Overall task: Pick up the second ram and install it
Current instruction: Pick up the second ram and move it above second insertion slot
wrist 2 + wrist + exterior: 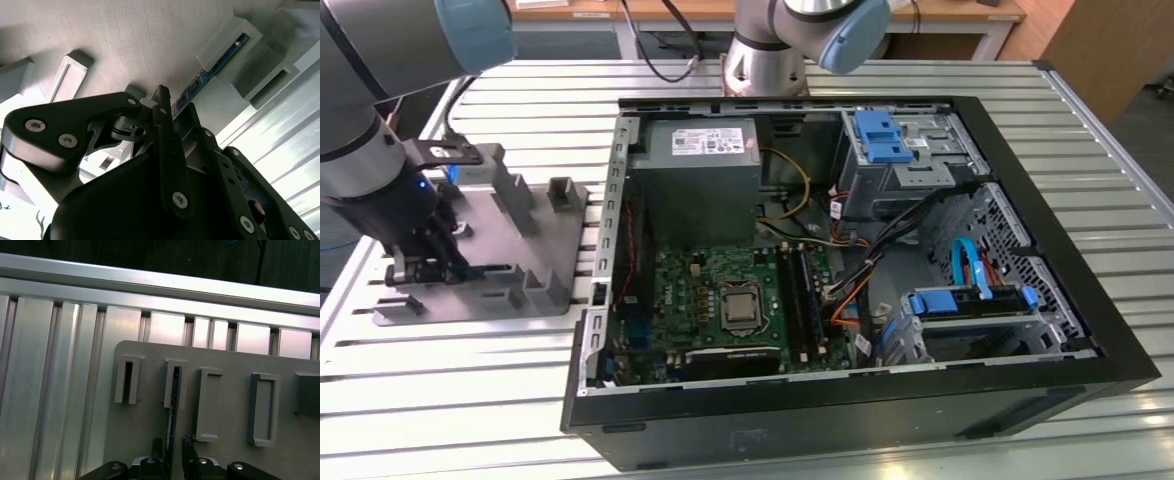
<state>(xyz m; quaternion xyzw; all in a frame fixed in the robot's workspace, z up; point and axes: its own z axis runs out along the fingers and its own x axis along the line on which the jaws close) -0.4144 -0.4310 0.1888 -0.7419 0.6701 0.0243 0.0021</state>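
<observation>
Gripper, at the exterior view's left, jaws slightly open and astride the second ram. The ram stands edge-up in a gray holder block on the fixture plate.

Silver ribbed aluminium tabletop all around me, glare on its slats; behind, I see a light wooden desk on white legs, brown wooden panel beside.
</observation>
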